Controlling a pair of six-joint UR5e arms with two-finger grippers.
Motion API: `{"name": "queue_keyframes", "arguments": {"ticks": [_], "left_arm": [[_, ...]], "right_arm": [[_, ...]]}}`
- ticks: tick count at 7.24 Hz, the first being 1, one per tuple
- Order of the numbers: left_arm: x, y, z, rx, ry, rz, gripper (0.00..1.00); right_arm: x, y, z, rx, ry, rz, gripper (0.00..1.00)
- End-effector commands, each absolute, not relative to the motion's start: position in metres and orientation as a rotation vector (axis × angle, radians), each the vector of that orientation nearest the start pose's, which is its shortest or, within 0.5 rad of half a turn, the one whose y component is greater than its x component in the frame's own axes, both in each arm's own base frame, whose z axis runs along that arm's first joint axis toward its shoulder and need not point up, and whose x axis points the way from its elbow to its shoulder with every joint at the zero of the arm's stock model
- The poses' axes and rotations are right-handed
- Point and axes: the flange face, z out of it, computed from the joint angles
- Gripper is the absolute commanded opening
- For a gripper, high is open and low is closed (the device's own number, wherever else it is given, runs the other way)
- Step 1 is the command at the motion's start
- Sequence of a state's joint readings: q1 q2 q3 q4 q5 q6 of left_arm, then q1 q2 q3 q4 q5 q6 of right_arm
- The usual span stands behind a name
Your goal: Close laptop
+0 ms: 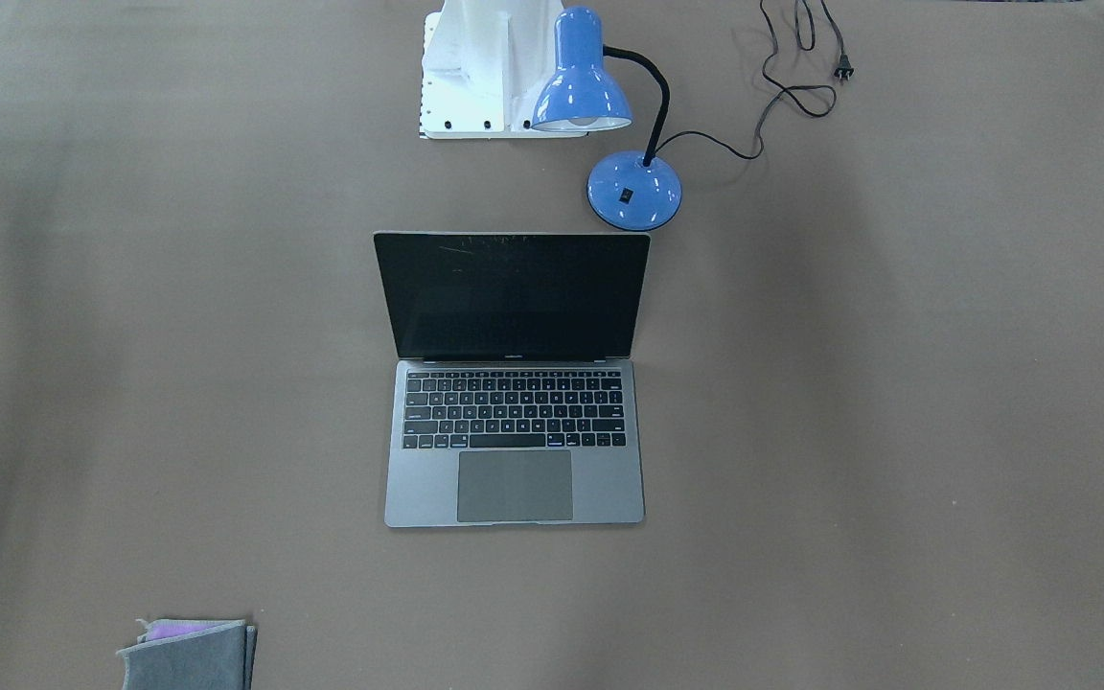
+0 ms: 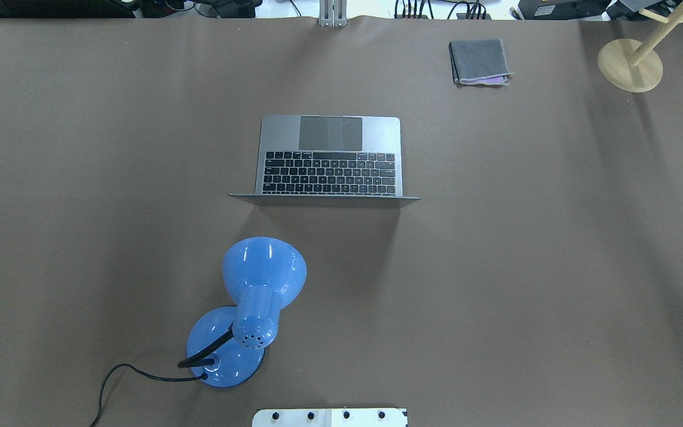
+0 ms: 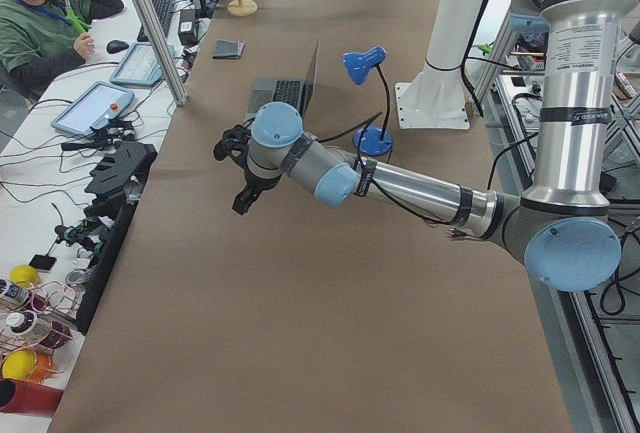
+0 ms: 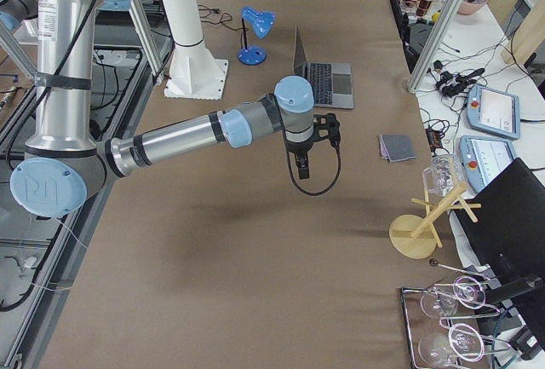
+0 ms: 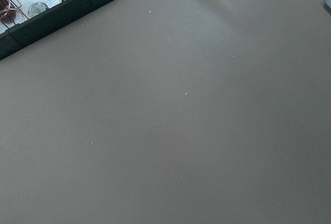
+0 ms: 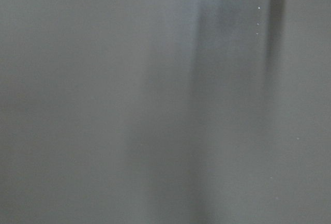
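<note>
The laptop (image 1: 514, 441) stood open at the middle of the counter (image 2: 555, 267), its closing not yet begun. Nearest the robot, a blue desk lamp (image 2: 258, 296) sat on the left-arm side, its shade tipped toward the back of the lid and its cord (image 1: 782, 96) trailing loose toward the robot's side. Just beyond it the lid rose close to upright, its back to the robot and the dark screen facing the operators' side, keyboard and trackpad lying flat beyond the hinge. Farther still lay a folded grey cloth (image 2: 479, 61) and the base of a wooden stand (image 2: 630, 64).

Out at either end of the counter, well apart from the machine, the left pincer (image 3: 245, 199) and the right pincer (image 4: 305, 160) hung over bare surface. Whether their fingers were apart or together could not be told.

The likeliest trouble lay in the approach: a left arm swinging in behind the lid could clip the lamp's shade or snag its cord and topple it. A push placed low on the lid, or too brisk, would probably skid the slim body across the smooth covering rather than fold the hinge. A lid released early might drop hard on the keys.
</note>
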State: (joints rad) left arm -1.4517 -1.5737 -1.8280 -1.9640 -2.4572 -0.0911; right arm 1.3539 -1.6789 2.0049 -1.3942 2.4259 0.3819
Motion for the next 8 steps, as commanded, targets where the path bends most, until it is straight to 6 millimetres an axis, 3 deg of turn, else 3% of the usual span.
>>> {"name": "queue_keyframes", "arguments": {"ticks": [1, 2, 3, 4, 5, 6, 7, 8], "left_arm": [[0.059, -0.491, 0.459, 0.414, 1.071, 0.244, 0.98], [0.100, -0.481, 0.447, 0.378, 1.134, 0.235, 0.98], [0.139, -0.467, 0.434, 0.351, 1.205, 0.227, 0.98], [0.168, -0.452, 0.423, 0.319, 1.272, 0.228, 0.98], [0.192, -0.439, 0.415, 0.288, 1.318, 0.245, 0.88], [0.219, -0.433, 0.396, 0.223, 1.366, 0.225, 0.30], [0.250, -0.431, 0.374, 0.213, 1.391, 0.213, 0.00], [0.297, -0.410, 0.363, 0.208, 1.409, 0.218, 0.00]], "right_arm": [[-0.096, -0.436, 0.436, 0.201, -1.069, 0.027, 0.98], [-0.119, -0.428, 0.424, 0.202, -1.121, 0.071, 0.92], [-0.145, -0.418, 0.413, 0.199, -1.167, 0.109, 0.79], [-0.169, -0.407, 0.403, 0.179, -1.211, 0.123, 0.57], [-0.185, -0.399, 0.398, 0.163, -1.231, 0.117, 0.25], [-0.199, -0.389, 0.391, 0.153, -1.244, 0.077, 0.00], [-0.212, -0.381, 0.383, 0.166, -1.246, 0.062, 0.00], [-0.233, -0.368, 0.374, 0.104, -1.254, 0.144, 0.00]]}}
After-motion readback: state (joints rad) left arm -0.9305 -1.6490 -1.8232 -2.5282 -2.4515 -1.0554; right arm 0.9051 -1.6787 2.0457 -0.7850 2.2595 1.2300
